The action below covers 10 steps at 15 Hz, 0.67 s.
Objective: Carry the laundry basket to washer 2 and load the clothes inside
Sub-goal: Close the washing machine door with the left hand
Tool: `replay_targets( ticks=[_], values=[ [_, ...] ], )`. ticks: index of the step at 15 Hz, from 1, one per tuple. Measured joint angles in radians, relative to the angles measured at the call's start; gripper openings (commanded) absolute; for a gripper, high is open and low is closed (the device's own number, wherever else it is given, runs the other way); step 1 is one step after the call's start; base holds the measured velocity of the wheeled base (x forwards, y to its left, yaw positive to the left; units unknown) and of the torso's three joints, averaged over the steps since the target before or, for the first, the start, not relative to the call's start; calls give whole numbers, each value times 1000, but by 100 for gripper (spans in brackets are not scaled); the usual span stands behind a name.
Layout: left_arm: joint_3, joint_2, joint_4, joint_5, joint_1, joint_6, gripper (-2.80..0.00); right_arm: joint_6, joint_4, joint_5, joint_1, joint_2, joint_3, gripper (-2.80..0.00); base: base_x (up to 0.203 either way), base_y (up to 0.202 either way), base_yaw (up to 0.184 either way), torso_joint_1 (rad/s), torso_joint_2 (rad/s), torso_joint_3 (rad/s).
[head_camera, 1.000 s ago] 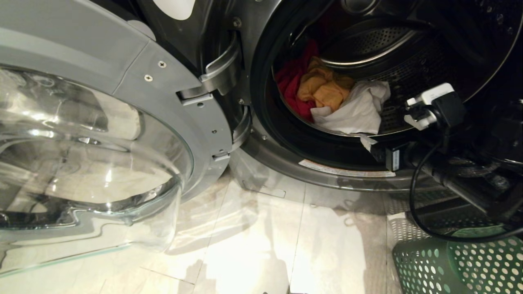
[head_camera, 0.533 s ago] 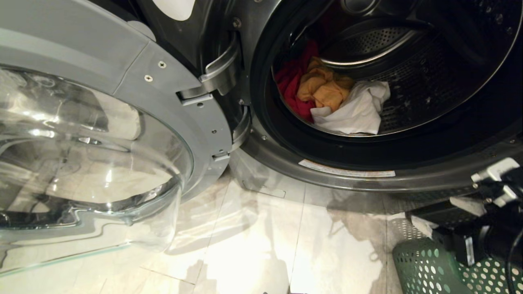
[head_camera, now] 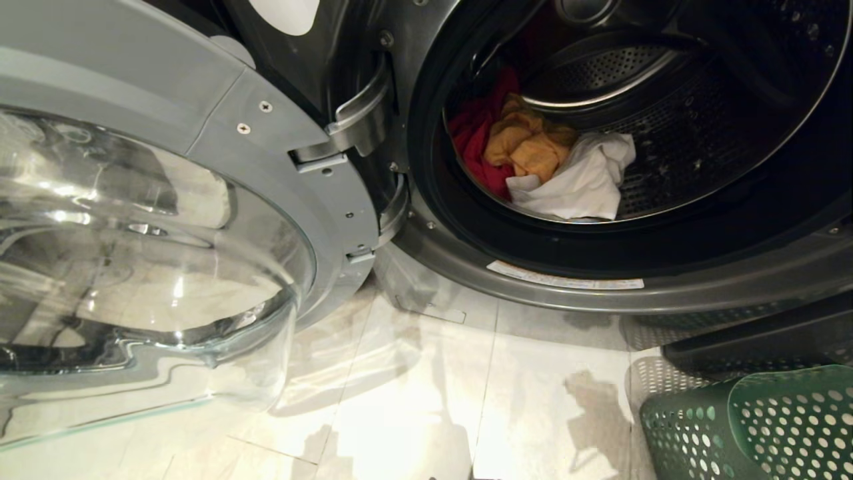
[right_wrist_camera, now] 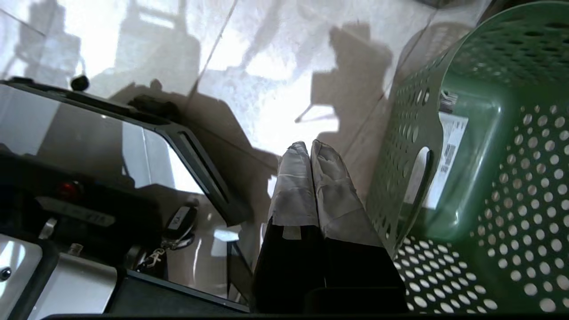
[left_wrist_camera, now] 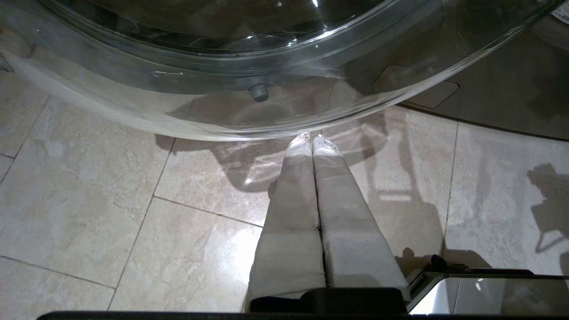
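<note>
In the head view we see the washer (head_camera: 666, 280) filling the upper right of the frame, its glass door (head_camera: 153, 227) swung wide open across the left half. We cannot read a numeral on the white label at the top edge. The clothes (head_camera: 540, 160) lie inside the drum, left of centre: red at the back, orange-yellow in the middle, white in front. The laundry basket (head_camera: 753, 427) stands on the tiled floor (head_camera: 433, 400) at lower right and appears empty. Our left gripper (left_wrist_camera: 311, 138) hangs just below the door's rim, fingers pressed together, holding nothing. Our right gripper (right_wrist_camera: 306, 146) hangs beside the basket's handle, fingers pressed together, holding nothing.
</note>
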<state>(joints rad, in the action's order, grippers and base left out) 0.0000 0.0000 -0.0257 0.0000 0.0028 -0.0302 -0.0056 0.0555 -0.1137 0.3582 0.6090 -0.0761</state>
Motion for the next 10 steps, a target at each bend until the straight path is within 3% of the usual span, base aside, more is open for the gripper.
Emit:
replay_targets(
  ticks=[4, 10],
  values=[
    [0, 0, 0, 0, 0, 0, -280, -101, -86, 128, -142, -260, 64, -280, 0, 0, 0, 0, 0, 0],
    [0, 0, 0, 0, 0, 0, -280, -140, -92, 142, -256, -331, 75, -280, 0, 0, 0, 0, 0, 0]
  ],
)
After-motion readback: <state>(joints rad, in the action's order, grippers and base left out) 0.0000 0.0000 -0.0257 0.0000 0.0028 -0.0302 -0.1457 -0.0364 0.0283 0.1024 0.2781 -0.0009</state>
